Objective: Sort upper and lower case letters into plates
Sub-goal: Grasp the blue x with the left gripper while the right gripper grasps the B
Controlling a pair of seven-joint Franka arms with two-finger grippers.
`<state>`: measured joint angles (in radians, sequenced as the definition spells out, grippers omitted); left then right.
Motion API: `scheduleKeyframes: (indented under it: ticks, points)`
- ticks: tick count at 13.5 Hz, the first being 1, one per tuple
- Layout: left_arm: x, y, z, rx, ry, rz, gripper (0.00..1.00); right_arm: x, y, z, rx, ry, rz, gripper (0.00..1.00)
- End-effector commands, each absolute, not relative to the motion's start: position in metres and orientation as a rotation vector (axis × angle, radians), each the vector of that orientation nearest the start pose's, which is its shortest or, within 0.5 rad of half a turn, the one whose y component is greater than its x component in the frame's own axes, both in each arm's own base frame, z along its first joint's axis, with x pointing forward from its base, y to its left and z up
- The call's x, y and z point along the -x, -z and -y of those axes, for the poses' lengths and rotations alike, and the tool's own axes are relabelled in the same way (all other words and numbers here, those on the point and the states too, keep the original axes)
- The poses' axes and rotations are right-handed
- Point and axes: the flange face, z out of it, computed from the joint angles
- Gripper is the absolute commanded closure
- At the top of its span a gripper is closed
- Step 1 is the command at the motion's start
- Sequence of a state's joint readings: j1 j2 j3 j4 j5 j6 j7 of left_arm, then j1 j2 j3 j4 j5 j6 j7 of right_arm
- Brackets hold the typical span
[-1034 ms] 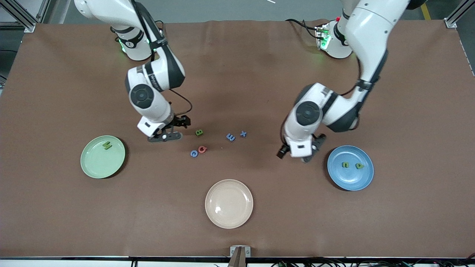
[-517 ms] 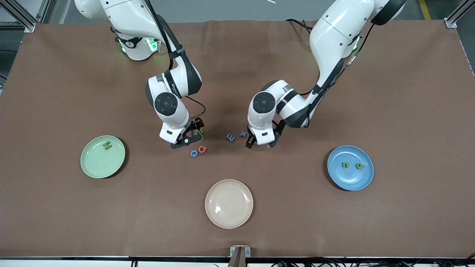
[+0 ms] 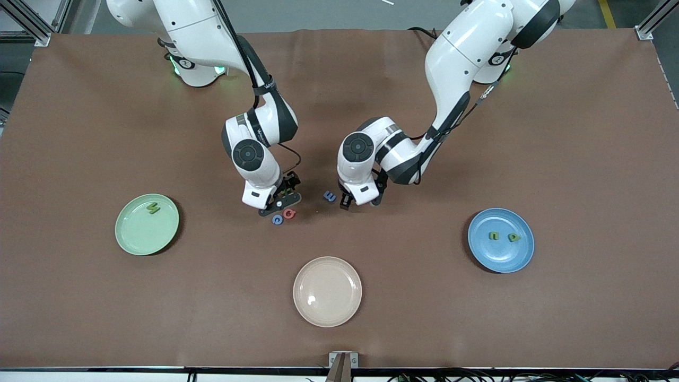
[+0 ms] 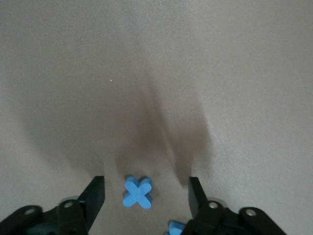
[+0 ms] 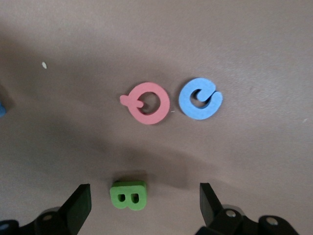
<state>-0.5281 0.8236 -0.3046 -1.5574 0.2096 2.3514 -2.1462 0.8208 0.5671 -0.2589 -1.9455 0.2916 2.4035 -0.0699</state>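
The right gripper [image 5: 142,208] hangs low over the table with its fingers [image 5: 78,205] spread wide, the green B [image 5: 128,195] lying flat on the cloth between them and touching neither. In the front view that gripper [image 3: 281,200] sits just at 12 o'clock of the red Q [image 3: 289,213] and the blue e [image 3: 277,219], which lie side by side, almost touching.

The left gripper [image 4: 144,203] is likewise wide open — the blue x [image 4: 137,192] rests on the table between its fingers [image 4: 95,196], clear of both. Seen from the front, this gripper [image 3: 360,200] is at 3 o'clock of the blue E [image 3: 329,196], close beside it.

Out from the middle, the mint green plate [image 3: 135,233] lies toward the right arm's end of the table with a green letter [image 3: 153,208] in it near the rim. The blue plate [image 3: 501,257] lies toward the left arm's end, holding a green n [image 3: 494,235] and a green letter with a stem [image 3: 513,237], a small gap between them. The cream plate [image 3: 327,307] is at 6 o'clock of the loose letters, nearest the front camera.
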Motion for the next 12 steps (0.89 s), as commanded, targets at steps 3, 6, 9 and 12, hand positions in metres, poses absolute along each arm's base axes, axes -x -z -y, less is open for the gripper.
scheduleKeyframes:
  ticks: [3, 6, 9, 12]
  points:
    - [-0.492, -0.174, 0.505, 2.530, -0.109, 1.877, 0.27, -0.508, -0.178, -0.335, 3.026, -0.153, 0.700, 0.12]
    - [-0.488, -0.171, 0.509, 2.511, -0.111, 1.900, 0.36, -0.501, -0.174, -0.338, 3.021, -0.173, 0.714, 0.12]
    - [-0.484, -0.164, 0.511, 2.510, -0.120, 1.892, 0.57, -0.494, -0.167, -0.342, 3.023, -0.190, 0.731, 0.18]
    - [-0.489, -0.164, 0.506, 2.502, -0.117, 1.903, 0.89, -0.493, -0.167, -0.342, 3.023, -0.194, 0.733, 0.41]
